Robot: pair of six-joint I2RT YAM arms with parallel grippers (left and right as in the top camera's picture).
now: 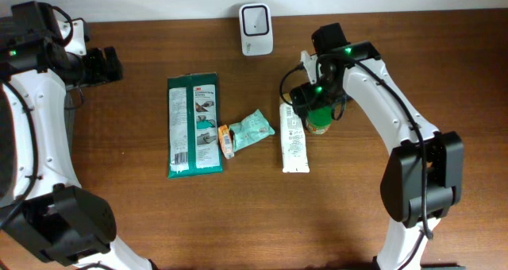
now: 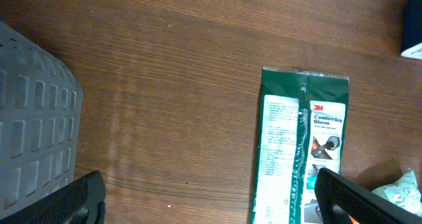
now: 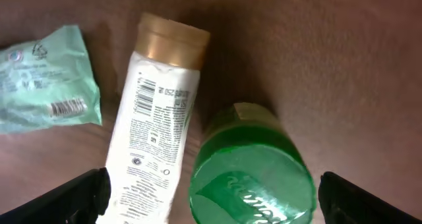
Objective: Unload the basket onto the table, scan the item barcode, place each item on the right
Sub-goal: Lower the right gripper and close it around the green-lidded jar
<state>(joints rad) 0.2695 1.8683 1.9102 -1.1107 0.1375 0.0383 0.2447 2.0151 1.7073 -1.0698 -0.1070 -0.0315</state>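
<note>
A white barcode scanner stands at the table's back edge. Several items lie in a row before it: a green glove pack, a mint packet with its barcode facing up, a white tube and a green-lidded jar. My right gripper hangs open straight above the jar. Its left finger stands wide of the lid, the right one almost in line with the lid's edge, and they touch nothing. My left gripper is open and empty over bare wood, left of the glove pack.
A small orange item lies between the glove pack and the mint packet. In the left wrist view a grey ribbed surface fills the left edge.
</note>
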